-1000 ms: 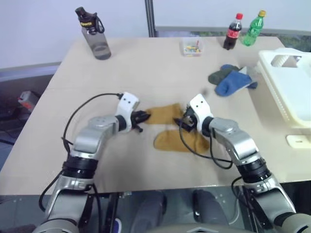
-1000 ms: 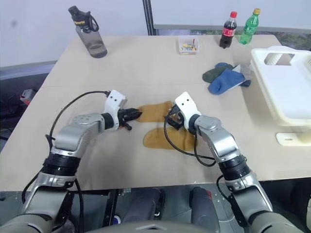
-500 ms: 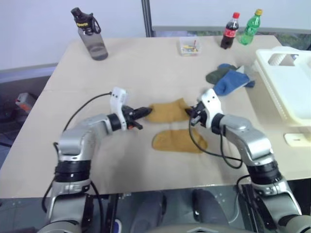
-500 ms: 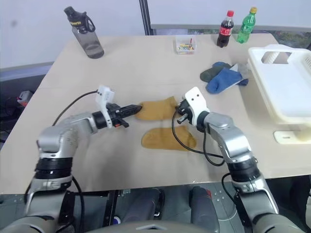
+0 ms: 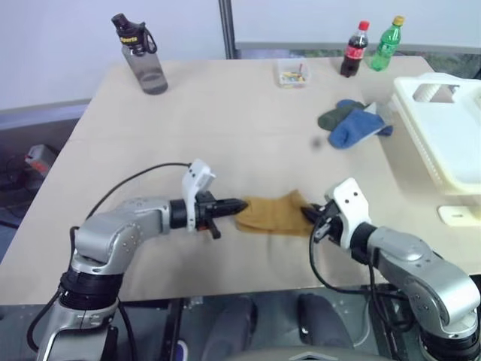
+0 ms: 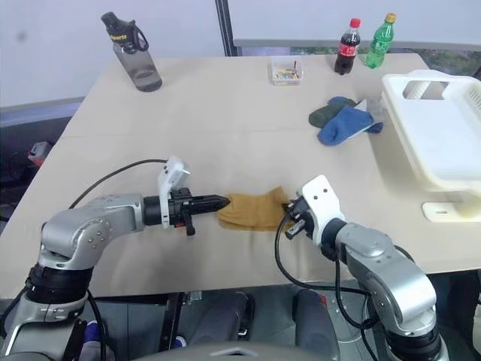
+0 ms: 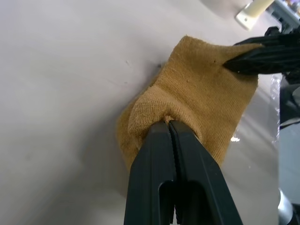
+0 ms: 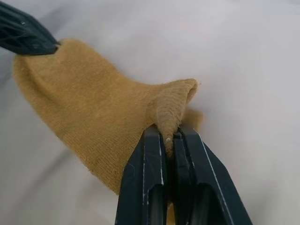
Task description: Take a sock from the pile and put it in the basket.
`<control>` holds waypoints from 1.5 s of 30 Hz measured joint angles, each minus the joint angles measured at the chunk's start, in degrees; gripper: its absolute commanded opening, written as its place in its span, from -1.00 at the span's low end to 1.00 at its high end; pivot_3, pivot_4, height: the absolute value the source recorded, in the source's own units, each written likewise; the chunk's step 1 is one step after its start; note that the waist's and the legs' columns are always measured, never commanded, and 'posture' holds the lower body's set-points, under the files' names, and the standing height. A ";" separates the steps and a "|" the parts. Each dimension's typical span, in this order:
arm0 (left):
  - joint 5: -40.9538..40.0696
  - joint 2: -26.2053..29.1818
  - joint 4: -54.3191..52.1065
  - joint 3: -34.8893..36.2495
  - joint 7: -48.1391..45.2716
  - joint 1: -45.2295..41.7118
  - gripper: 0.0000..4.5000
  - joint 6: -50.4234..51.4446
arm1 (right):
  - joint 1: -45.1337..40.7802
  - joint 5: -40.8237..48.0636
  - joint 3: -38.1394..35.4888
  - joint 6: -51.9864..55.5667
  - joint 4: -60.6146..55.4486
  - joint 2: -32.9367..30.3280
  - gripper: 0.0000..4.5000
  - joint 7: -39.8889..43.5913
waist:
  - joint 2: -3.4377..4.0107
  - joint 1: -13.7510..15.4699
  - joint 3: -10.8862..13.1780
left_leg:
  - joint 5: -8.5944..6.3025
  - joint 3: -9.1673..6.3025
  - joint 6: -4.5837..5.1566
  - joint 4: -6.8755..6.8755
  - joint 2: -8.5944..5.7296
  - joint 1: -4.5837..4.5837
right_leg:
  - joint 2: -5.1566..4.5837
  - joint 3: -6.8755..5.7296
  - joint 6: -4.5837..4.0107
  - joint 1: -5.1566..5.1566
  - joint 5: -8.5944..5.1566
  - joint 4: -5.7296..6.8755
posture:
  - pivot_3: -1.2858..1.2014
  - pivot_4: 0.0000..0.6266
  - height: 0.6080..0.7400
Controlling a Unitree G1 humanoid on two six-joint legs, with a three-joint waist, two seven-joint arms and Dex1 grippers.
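Both of the robot's arms now have a mustard-yellow knitted sock (image 5: 274,213) pinched between them near the front edge of the pale beige table (image 5: 225,113), where a second ago two yellow socks lay flat side by side further in. The left gripper (image 5: 239,204) has its black fingers (image 7: 173,154) clamped tight on a fold at one end of the sock, and the right gripper (image 5: 308,213) is likewise closed hard on a bunched ridge of fabric at the opposite end, having snapped shut from a wide stance within the last second. Only one patch of yellow shows now, so the second sock seems to lie under the first. The rest of the pile, a blue sock (image 5: 359,126) lying against a dark green one (image 5: 337,116), sits well apart toward the far right, just beside the large white slotted plastic laundry basket (image 5: 443,143) at the table's right edge. With the grip secured and drawn back toward the robot, the sock looks ready to be laid over the other yellow sock and let go there.
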 measured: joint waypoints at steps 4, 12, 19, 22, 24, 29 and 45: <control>3.40 -2.33 0.61 -3.47 0.97 0.03 -1.00 -3.61 | 1.87 -1.57 0.49 -2.31 1.05 -0.82 -0.95 -0.89 | -0.01 0.16 0.00 | 0.10 0.00 -0.17 0.00 -0.02 -0.01 | -0.01 -0.01 0.00 0.01 0.00 -0.03 | 0.03 -0.52 1.00; 6.84 -2.97 4.40 -5.29 0.76 -0.83 -0.26 -6.33 | 5.26 -4.61 3.84 -7.92 4.59 -3.76 -0.60 -1.32 | -0.01 0.02 0.00 | 0.05 0.01 -0.07 -0.01 0.00 -0.02 | 0.00 -0.02 0.01 0.00 0.00 -0.02 | 0.03 -0.52 1.00; 4.22 3.04 7.02 -2.70 -7.80 -1.00 -0.24 -6.29 | 8.73 -3.06 -3.05 -10.25 -1.73 -8.75 -0.20 2.03 | -0.01 0.04 0.02 | -0.03 -0.04 0.06 -0.01 0.01 -0.05 | 0.01 -0.06 0.02 0.01 -0.02 -0.05 | 0.03 -0.52 1.00; 1.64 7.08 7.14 -2.07 -12.78 -1.21 -0.24 -3.77 | 9.50 0.73 -8.61 -10.51 -5.04 -10.86 -0.56 5.81 | -0.01 0.00 0.02 | -0.05 -0.02 0.08 -0.01 0.01 -0.02 | 0.01 -0.06 0.04 0.06 -0.02 -0.07 | 0.03 -0.52 1.00; 0.77 7.21 7.32 -2.08 -13.50 -1.80 -0.24 -2.28 | 9.44 1.78 -9.72 -11.41 -5.37 -12.00 -0.96 7.56 | -0.01 0.02 0.02 | -0.05 -0.03 0.09 0.00 0.01 0.00 | 0.00 -0.08 0.04 0.08 -0.03 -0.07 | 0.03 -0.52 1.00; 1.65 4.64 9.47 -3.24 -11.02 -4.42 -0.24 -0.88 | 5.53 0.38 -3.73 -17.57 -0.41 -12.95 -0.98 10.25 | -0.04 -0.08 0.01 | -0.04 -0.04 0.09 0.04 0.04 0.04 | 0.02 -0.09 0.04 0.12 -0.02 -0.06 | 0.03 -0.52 1.00; 2.11 8.19 9.82 -2.17 -9.08 -5.36 0.79 4.33 | -0.56 -14.68 14.38 -36.79 22.21 -10.93 -1.00 13.98 | -0.06 -0.05 -0.04 | -0.03 -0.08 0.06 0.02 0.08 0.17 | 0.10 -0.08 0.02 0.13 -0.02 -0.03 | 0.03 -0.52 1.00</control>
